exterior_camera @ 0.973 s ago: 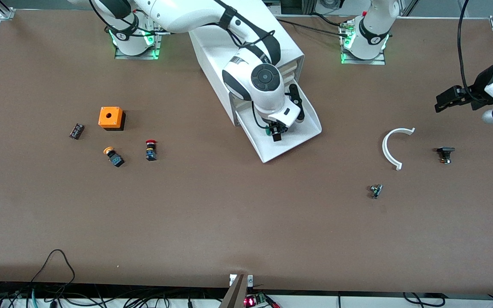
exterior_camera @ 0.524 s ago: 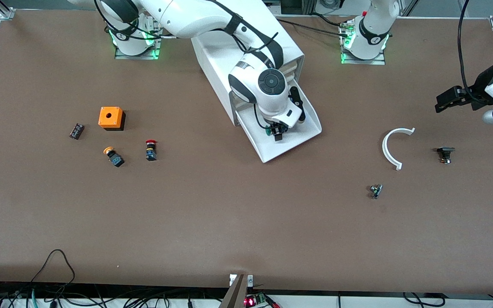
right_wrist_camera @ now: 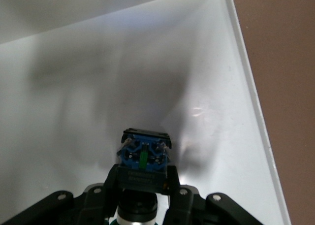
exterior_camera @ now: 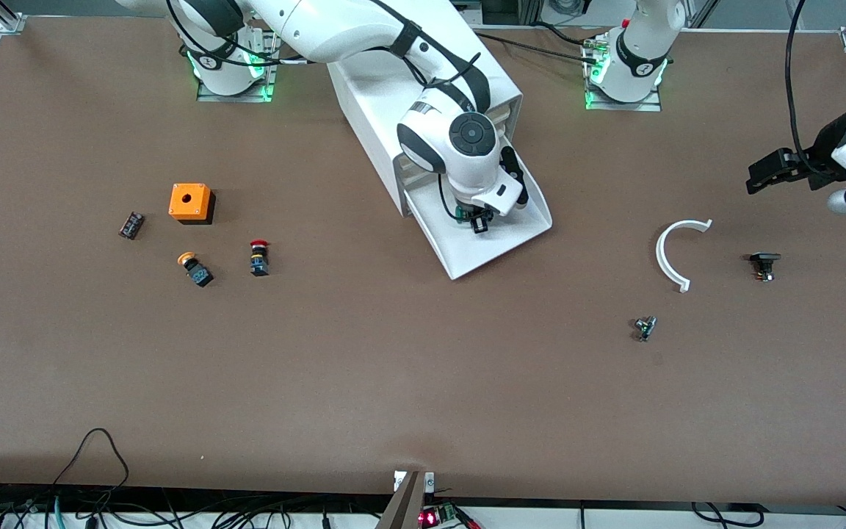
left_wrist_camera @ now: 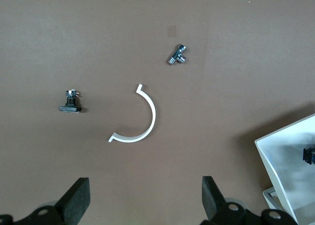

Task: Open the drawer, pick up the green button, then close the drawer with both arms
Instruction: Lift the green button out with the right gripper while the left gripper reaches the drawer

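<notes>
Nearest the front camera, toward the left arm's end of the worktop (exterior_camera: 364, 382), lay a small metal fitting (exterior_camera: 644, 327). Farther off, beside it, sat a white curved piece (exterior_camera: 674, 252) and a small black part (exterior_camera: 764, 264). Toward the right arm's end, about level with those, rested the orange-capped button (exterior_camera: 194, 269) and the red-capped button (exterior_camera: 258, 258), then an orange box (exterior_camera: 190, 203).

Farther up the worktop, pulled out of the cabinet (exterior_camera: 423, 88), stood the drawer (exterior_camera: 518, 231), presumably opened for access to its contents. Over that tray hung the right pincer (right_wrist_camera: 140, 195), clamped on the button (right_wrist_camera: 144, 158), green cap to one side and blue terminal block to the other. Only just gripped, not yet lifted from the tray. Likely next: carried out past the rim, then the drawer shut.

Left pincer (left_wrist_camera: 142, 205), fingers spread and empty, waited over the worktop near the curved piece, kept out of the way.
</notes>
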